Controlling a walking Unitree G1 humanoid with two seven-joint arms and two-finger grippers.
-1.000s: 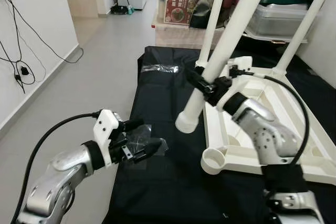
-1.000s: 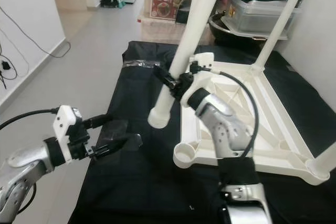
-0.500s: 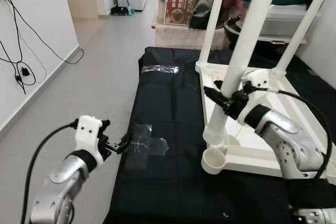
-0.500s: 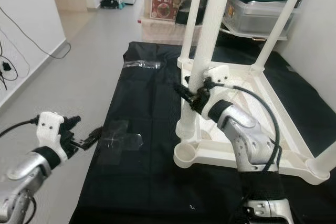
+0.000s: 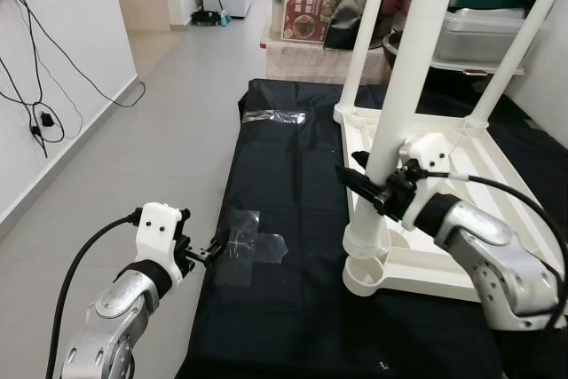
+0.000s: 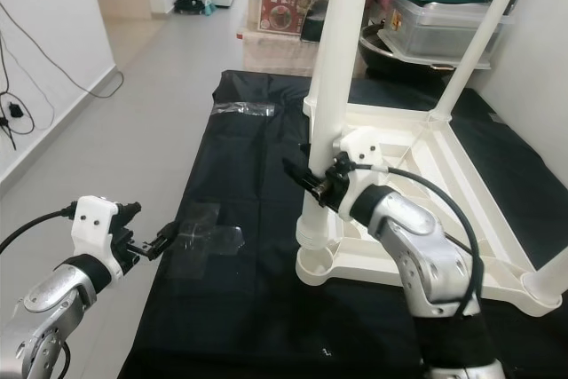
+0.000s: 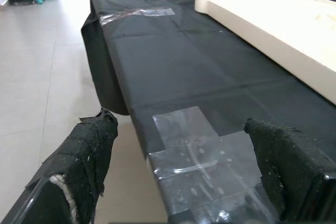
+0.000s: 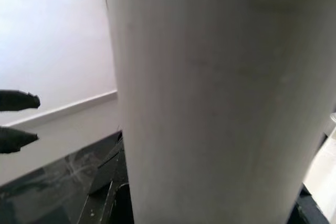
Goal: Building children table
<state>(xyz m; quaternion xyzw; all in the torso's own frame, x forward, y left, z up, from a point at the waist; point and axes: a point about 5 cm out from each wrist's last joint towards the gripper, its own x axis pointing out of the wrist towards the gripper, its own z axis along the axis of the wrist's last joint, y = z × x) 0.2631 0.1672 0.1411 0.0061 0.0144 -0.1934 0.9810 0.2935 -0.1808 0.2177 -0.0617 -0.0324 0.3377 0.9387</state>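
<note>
White table leg (image 5: 404, 104) upright, clamped low in right gripper (image 5: 377, 191), foot just above near corner socket (image 5: 365, 274) of upturned tabletop (image 5: 461, 210) on black cloth (image 5: 284, 210). Left gripper (image 5: 210, 251) spread, idle beside clear tape (image 5: 248, 241). Best pressed straight down, kept vertical, until fully home; no tilting.

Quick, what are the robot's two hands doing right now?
Left gripper: open, holding nothing, by the tape on the black mat.
Right gripper: shut on the white leg.
</note>
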